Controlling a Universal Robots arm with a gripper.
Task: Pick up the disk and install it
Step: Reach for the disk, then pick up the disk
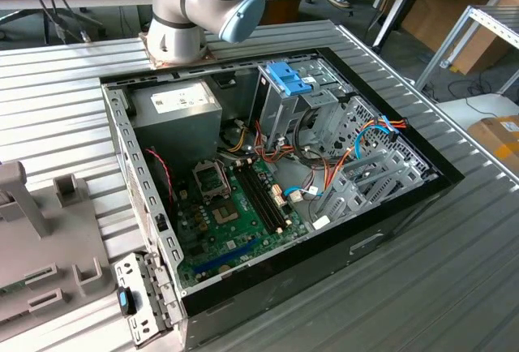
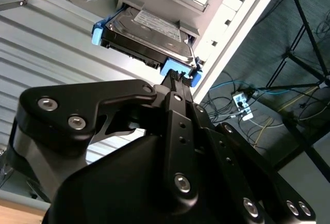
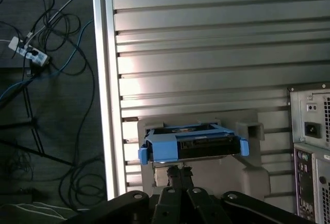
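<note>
1. In both wrist views the black pincer (image 2: 179, 81) (image 3: 179, 171) is nearest the lens. In the picture its tip lines up with the blue edge of the disk (image 2: 152, 27) (image 3: 193, 149). I cannot tell whether it is clamped on that edge or not.
2. The disk, a grey body in a blue frame, sits in a grey holder (image 3: 252, 131). The holder stands on the ribbed metal surface (image 3: 206, 53), close to that surface's edge.
3. Just beside the holder is the back of the computer case (image 3: 309, 146). Beyond the surface's edge, cables (image 3: 51, 43) lie on the floor.
4. In the exterior view the holder (image 1: 40, 238) is at the lower left of the frame. The opened computer case (image 1: 389, 222) takes the middle, with its green circuit board (image 1: 235, 214) exposed. A blue plastic tab (image 1: 288, 76) tops the drive cage at upper centre.
5. Farthest off, at the top of the frame, the arm (image 1: 199, 3) stands just beyond the case.
</note>
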